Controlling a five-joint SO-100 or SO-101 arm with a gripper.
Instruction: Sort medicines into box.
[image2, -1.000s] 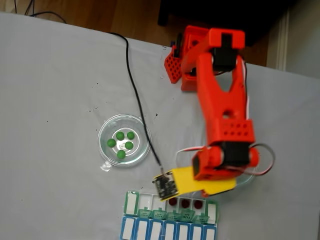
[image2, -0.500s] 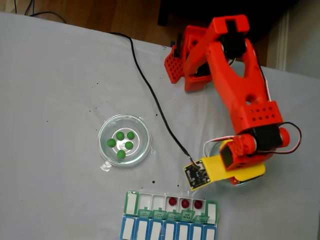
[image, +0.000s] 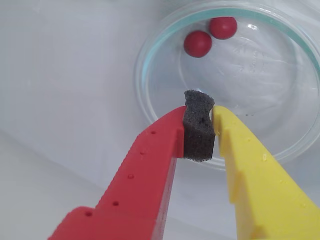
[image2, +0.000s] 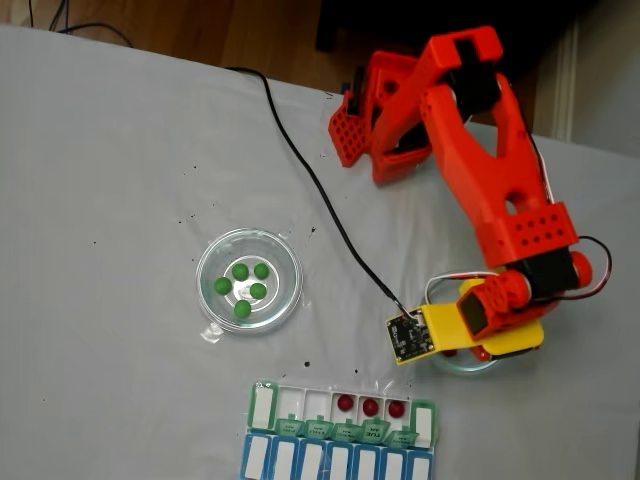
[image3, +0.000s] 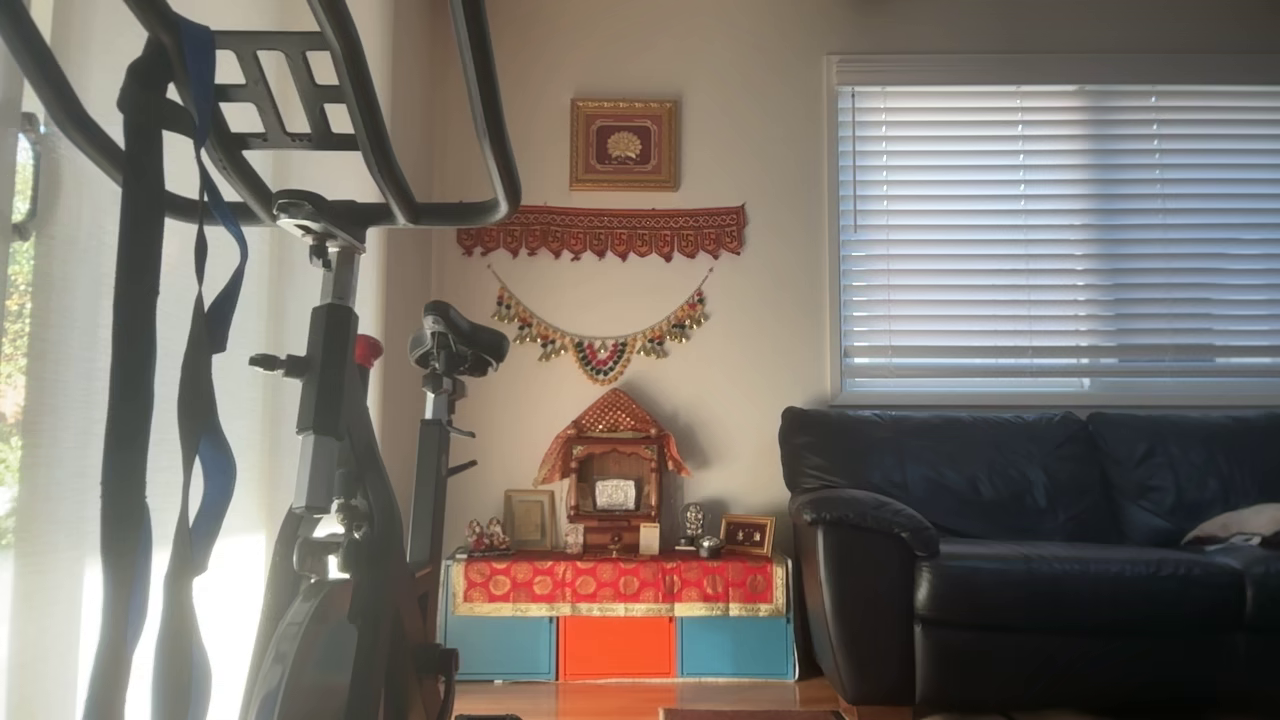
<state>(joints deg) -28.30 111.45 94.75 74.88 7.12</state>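
In the wrist view the gripper (image: 200, 131) hangs over a clear round dish (image: 150, 107), its red finger (image: 145, 175) on the left and its yellow finger (image: 255, 175) on the right. A dark foam pad (image: 199, 131) fixed on the inner face of the red finger fills most of the gap; only a thin sliver of space shows between the pad and the yellow tip, so the fingers stand nearly closed and hold nothing. Two dark red medicines (image: 198, 43) lie touching each other at the far rim of that dish, well apart from the fingertips. In the fixed view the orange arm (image2: 490, 180) reaches from its base at the top toward the lower right, and its gripper (image2: 480, 345) sits over the same dish (image2: 455, 365), whose near rim peeks out below it. To the left, a second clear dish (image2: 205, 300) on the grey tabletop (image2: 100, 200) holds five green medicines (image2: 243, 285) in a loose cluster. The box (image2: 262, 405) lies along the bottom edge with its green lids folded open; three red medicines (image2: 371, 407) sit one each in three neighbouring compartments toward its right end. Directly below it, touching, lies a blue-lidded row (image2: 300, 462). A black cable (image2: 300, 180) runs across the tabletop to the wrist camera board (image2: 408, 337).
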